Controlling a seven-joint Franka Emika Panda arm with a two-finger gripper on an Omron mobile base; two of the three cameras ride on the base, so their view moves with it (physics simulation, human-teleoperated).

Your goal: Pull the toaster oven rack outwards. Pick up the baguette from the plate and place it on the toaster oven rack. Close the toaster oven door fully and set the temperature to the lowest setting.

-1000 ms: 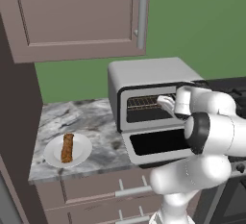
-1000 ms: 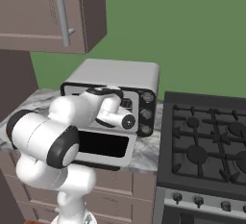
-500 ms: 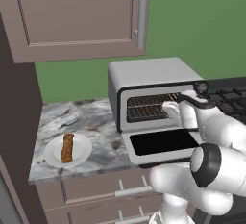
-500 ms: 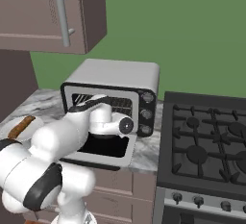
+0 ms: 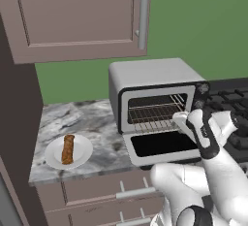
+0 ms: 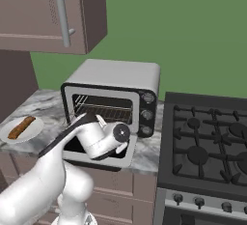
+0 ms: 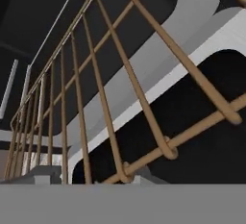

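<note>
One oven (image 5: pixel 155 77) sits on the marble counter (image 5: pixel 92 118), center of the left base view, silver box with black-framed front. One door (image 5: pixel 162 147) hangs fully open, flat and level just below the cavity, dark glass facing up. One rack (image 5: pixel 157 115) of thin parallel wires sits in the cavity, its front edge at or slightly past the opening; in the hand view the rack (image 7: pixel 101 98) runs diagonally from lower left to upper right, about nine long bars crossed by two bars, with the dark door glass under it.

Three knobs (image 6: pixel 146 114) in a vertical strip on the oven's right side, mid-frame in the right base view.

One gripper (image 5: pixel 180 121) at the right front of the rack, center right of the left base view, just above the door. The fingertips can't be made out in any view, so I can't tell how far the jaws stand or whether they pinch a wire. In the right base view the hand (image 6: pixel 99 134) is at center, in front of the lower oven opening and over the door.

One plate (image 5: pixel 69 151), white, lower left of the left base view, on the counter well apart from the oven. One baguette (image 5: pixel 68 148) lies on it, long axis pointing roughly away from the camera. Right base view has the plate (image 6: pixel 10 134) at the far left edge with the baguette (image 6: pixel 21 127) on it.

One wall cabinet (image 5: pixel 72 16) upper left, one vertical bar handle (image 5: pixel 143 16). One black stove (image 6: pixel 207 142) right of the oven, four burners.
</note>
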